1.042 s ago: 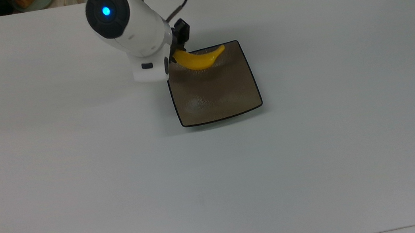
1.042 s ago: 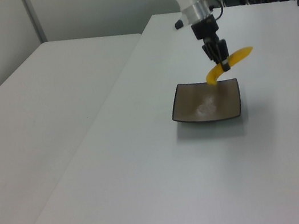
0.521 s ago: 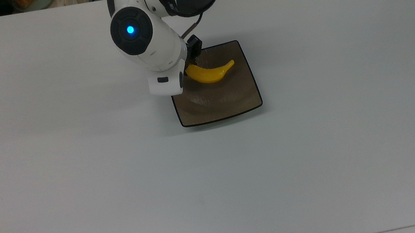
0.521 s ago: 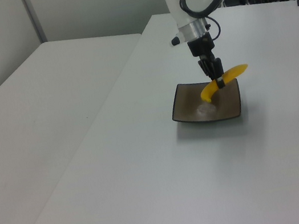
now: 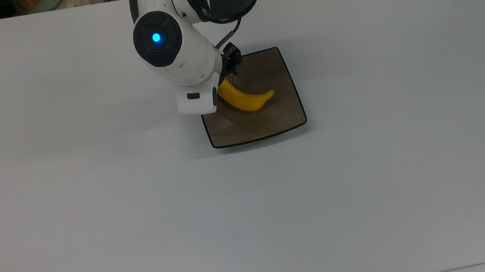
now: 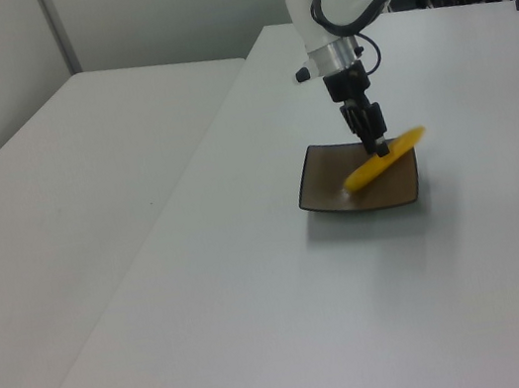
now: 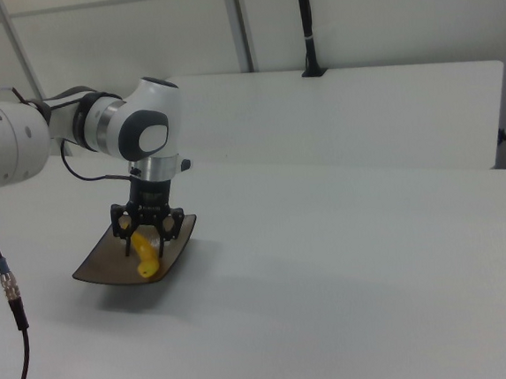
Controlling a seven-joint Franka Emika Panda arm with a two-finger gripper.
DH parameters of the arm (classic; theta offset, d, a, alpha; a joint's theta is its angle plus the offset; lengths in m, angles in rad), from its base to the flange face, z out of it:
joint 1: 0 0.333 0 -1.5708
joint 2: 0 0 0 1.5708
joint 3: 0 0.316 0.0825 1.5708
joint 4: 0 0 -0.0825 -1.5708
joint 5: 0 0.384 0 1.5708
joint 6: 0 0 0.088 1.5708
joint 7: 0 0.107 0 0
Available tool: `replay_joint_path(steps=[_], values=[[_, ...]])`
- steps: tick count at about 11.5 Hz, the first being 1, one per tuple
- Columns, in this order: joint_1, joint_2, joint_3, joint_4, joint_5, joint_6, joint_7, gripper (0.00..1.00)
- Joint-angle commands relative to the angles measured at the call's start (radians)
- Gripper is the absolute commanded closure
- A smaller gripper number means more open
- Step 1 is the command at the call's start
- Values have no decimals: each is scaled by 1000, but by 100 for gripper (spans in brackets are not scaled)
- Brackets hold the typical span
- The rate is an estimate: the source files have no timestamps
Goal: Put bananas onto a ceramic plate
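End effector is low over the ceramic plate, fingers spread apart either side of the banana in the right view. Looks released or releasing; can't confirm whether a pad is touching it.

Banana is on the plate: in the top view it runs from about 10 o'clock toward plate centre, blunt tip tucked under the wrist, stem end just past the middle. In the left view its far end sits a bit raised toward the plate's far rim, so it may be leaning rather than flat. Can't tell for sure.

Plate sits on the white counter, square to nothing in particular, nothing else near it.

Progress, my read: transport done, drop essentially done. Left: clear the fingers, lift the arm straight up without dragging the banana, confirm it settles inside the rim.
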Motion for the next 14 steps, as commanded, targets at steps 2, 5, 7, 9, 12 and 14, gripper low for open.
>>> replay_joint_path(steps=[2, 5, 7, 9, 12, 14], values=[[2, -40, -2, -16, 23, 13, 17, 0], [-6, -105, -3, -13, 20, -6, 52, 0], [-10, -170, -5, -10, 0, -11, 276, 0], [-10, -219, -13, -12, -22, -12, 404, 0], [-15, -344, -42, -10, -77, -92, 639, 0], [-15, -426, -49, -9, -127, -118, 733, 0]])
